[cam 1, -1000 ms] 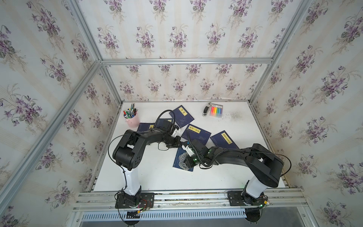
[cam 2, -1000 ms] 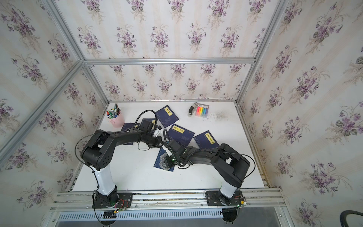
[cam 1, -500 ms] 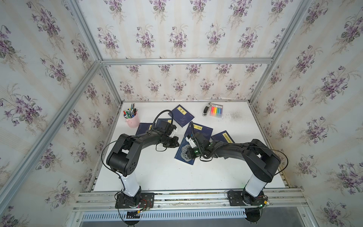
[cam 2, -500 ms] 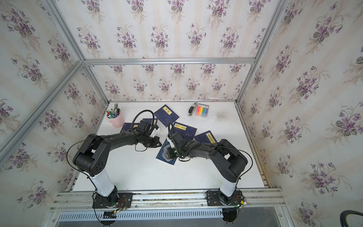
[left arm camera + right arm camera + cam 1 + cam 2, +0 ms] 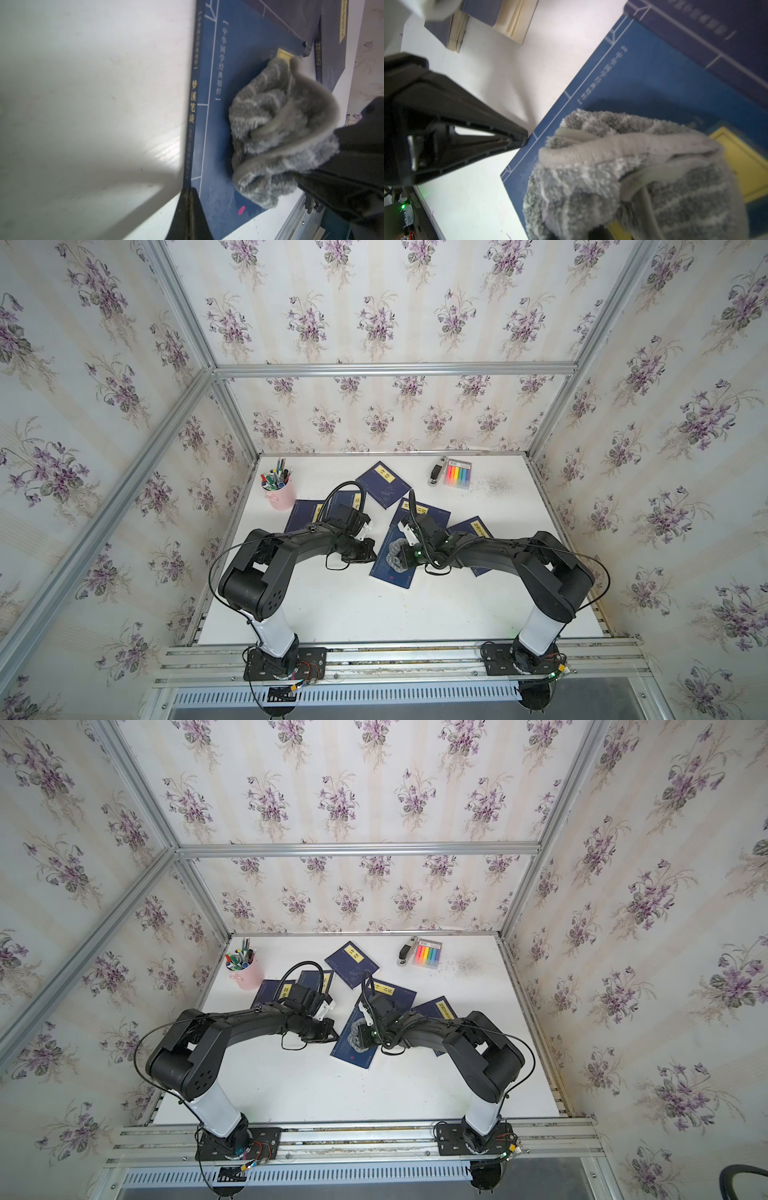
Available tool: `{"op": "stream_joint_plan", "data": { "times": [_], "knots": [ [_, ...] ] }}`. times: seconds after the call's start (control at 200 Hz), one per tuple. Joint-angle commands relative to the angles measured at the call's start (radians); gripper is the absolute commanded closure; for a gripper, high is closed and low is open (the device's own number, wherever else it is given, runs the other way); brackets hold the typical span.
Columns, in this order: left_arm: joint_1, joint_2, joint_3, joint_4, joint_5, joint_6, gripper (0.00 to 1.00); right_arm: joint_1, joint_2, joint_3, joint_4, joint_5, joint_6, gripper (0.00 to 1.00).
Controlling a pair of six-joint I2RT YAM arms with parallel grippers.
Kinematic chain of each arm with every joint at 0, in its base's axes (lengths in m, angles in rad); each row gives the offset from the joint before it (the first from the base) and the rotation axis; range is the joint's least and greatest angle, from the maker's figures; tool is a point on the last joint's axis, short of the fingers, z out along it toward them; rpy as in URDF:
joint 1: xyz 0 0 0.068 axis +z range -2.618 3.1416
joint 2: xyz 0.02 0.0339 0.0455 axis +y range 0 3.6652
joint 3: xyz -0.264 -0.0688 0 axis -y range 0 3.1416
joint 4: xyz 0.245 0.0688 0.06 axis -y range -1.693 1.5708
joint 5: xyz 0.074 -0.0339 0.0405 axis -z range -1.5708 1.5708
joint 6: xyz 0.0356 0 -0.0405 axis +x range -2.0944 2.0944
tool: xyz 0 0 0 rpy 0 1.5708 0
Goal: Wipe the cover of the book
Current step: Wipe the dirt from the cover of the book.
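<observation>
The blue book (image 5: 394,572) (image 5: 353,1054) lies flat mid-table, partly under another blue book. A crumpled grey cloth (image 5: 395,556) (image 5: 356,1035) rests on its cover, and my right gripper (image 5: 406,558) (image 5: 369,1036) is shut on the cloth. In the right wrist view the cloth (image 5: 633,176) hides my jaws and covers part of the yellow title label (image 5: 741,162). My left gripper (image 5: 374,558) (image 5: 189,191) is shut and empty, its tip against the book's spine edge (image 5: 192,116). A pink spot (image 5: 241,210) shows on the cover beside the cloth (image 5: 280,135).
Several other blue books (image 5: 384,486) (image 5: 328,510) (image 5: 473,529) lie round the two grippers. A pink pen cup (image 5: 277,493) stands at the back left. A stapler (image 5: 436,475) and a highlighter pack (image 5: 458,473) sit at the back, beside a dusty smudge (image 5: 498,485).
My right gripper has swept the cloth along the cover from its near end toward the far end. The left gripper has stayed at the book's edge.
</observation>
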Motion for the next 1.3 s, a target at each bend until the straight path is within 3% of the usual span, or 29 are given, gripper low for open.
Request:
{"op": "stream_joint_plan", "data": {
  "times": [0.0, 0.475, 0.749, 0.994, 1.294],
  "knots": [
    [-0.03, 0.009, -0.007, -0.017, -0.015, -0.018, 1.0, -0.006, 0.011, 0.022, -0.015, 0.033, 0.0, 1.0],
    [-0.078, -0.154, -0.105, 0.037, -0.03, -0.026, 1.0, -0.007, 0.099, 0.073, -0.011, 0.032, 0.028, 1.0],
    [-0.102, -0.101, -0.098, 0.02, -0.038, -0.032, 1.0, -0.007, 0.101, 0.069, -0.001, 0.036, 0.041, 1.0],
    [-0.109, -0.067, -0.089, -0.009, -0.123, -0.035, 1.0, -0.005, 0.101, 0.055, 0.029, 0.0, 0.055, 1.0],
    [-0.109, -0.039, -0.077, -0.034, -0.174, -0.033, 1.0, 0.093, 0.073, 0.016, 0.028, -0.034, 0.053, 1.0]
  ]
}}
